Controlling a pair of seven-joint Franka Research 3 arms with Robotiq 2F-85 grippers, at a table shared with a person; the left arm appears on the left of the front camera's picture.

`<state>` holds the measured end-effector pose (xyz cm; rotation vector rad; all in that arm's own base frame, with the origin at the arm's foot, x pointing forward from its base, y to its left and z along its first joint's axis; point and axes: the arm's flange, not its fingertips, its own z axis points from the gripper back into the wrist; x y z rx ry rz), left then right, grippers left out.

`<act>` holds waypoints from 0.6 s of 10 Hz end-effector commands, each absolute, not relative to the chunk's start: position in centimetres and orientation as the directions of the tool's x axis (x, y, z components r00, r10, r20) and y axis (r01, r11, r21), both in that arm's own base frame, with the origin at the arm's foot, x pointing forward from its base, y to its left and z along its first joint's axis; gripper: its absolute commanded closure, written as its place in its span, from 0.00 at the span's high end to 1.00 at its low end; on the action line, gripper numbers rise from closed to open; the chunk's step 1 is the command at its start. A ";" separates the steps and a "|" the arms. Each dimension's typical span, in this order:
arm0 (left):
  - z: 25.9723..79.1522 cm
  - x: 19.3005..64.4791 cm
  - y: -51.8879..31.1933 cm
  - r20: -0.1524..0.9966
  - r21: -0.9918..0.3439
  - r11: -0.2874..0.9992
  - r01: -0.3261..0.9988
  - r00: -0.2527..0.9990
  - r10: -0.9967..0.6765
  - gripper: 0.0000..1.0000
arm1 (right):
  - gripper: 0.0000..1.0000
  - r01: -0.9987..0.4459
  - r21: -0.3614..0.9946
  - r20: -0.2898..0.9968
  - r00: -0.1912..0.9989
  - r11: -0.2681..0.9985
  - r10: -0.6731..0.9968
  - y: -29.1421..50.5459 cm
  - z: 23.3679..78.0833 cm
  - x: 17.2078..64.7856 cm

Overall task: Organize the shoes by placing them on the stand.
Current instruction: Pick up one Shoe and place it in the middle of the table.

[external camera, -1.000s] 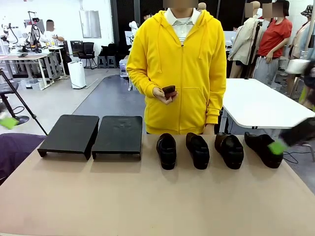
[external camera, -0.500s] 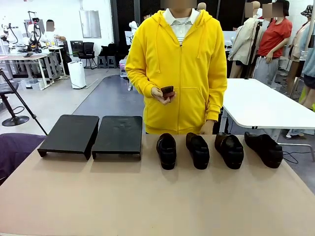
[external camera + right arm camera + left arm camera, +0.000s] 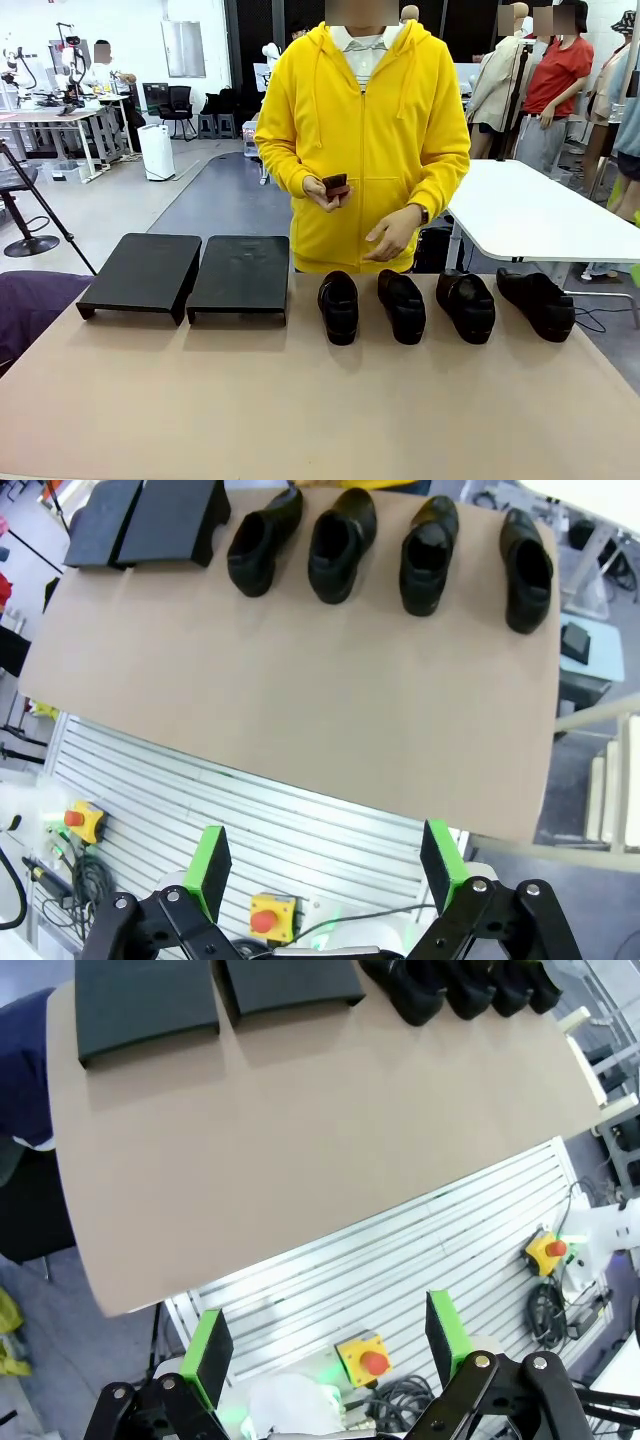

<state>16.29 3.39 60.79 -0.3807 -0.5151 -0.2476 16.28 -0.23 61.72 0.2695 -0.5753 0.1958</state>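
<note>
The left jaws and the right jaws are spread wide and empty, high above the near edge of the desk (image 3: pixel 300 420). No shoe is on a stand yet.

The four shoes (image 3: pixel 402 305) stand in a row along the far edge. They are to the right of the two black stands (image 3: pixel 240 272), which sit side by side.

We judge three hazards:

1. The shoes stand close together, so spread jaws that come down on one may knock its neighbour.
2. The glossy, rounded leather may slip from the pads. The right-most shoe (image 3: pixel 537 303) lies near the desk's corner, where a nudge may push it off.
3. The person (image 3: pixel 365 140) stands just behind the row with one hand (image 3: pixel 392 233) hovering above it, and a reach may strike that hand. The other hand (image 3: pixel 318 192) holds a small dark object (image 3: pixel 336 185).
</note>
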 end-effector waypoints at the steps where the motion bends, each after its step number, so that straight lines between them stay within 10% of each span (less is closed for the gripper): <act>1: 61.1 16.3 3.4 0.526 -0.297 0.892 0.341 0.838 -0.145 1.00 | 1.00 -0.278 0.205 0.558 0.821 0.939 0.121 -0.2 61.7 16.4; 6: 61.1 16.3 3.4 0.526 -0.297 0.892 0.341 0.838 -0.145 1.00 | 1.00 -0.189 0.142 0.522 0.848 0.972 0.089 0.4 61.0 24.0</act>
